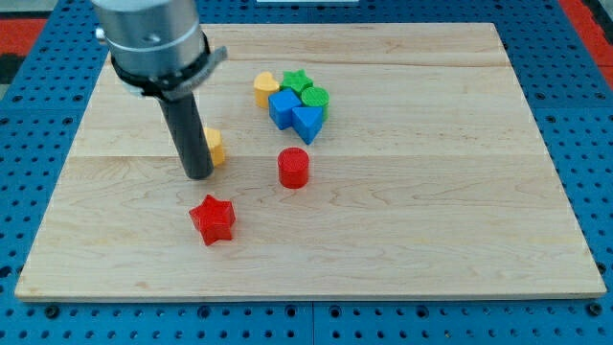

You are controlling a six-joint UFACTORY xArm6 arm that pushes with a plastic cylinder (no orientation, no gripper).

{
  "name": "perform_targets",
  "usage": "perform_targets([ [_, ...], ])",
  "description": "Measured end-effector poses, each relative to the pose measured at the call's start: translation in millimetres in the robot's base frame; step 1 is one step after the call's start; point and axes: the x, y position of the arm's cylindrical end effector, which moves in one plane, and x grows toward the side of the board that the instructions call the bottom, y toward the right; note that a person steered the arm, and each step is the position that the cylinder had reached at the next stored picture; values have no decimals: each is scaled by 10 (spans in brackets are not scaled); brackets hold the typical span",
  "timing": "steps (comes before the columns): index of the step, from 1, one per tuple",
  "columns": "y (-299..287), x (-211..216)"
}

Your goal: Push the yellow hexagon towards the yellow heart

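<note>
The yellow hexagon (216,147) lies left of the board's middle, partly hidden behind my rod. My tip (198,175) rests on the board right against the hexagon's left and lower side. The yellow heart (265,88) lies up and to the right of the hexagon, at the left end of a tight cluster of blocks.
The cluster holds a green star (298,80), a green round block (315,98), a blue block (283,107) and a blue triangle (307,124). A red cylinder (293,168) sits right of the hexagon. A red star (213,219) lies below my tip. The wooden board (431,211) sits on a blue pegboard.
</note>
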Motion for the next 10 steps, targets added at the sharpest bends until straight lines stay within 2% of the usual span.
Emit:
perform_targets([
  [2,-41,-604],
  [5,-33,-745],
  [7,211,-745],
  [10,298,-436],
])
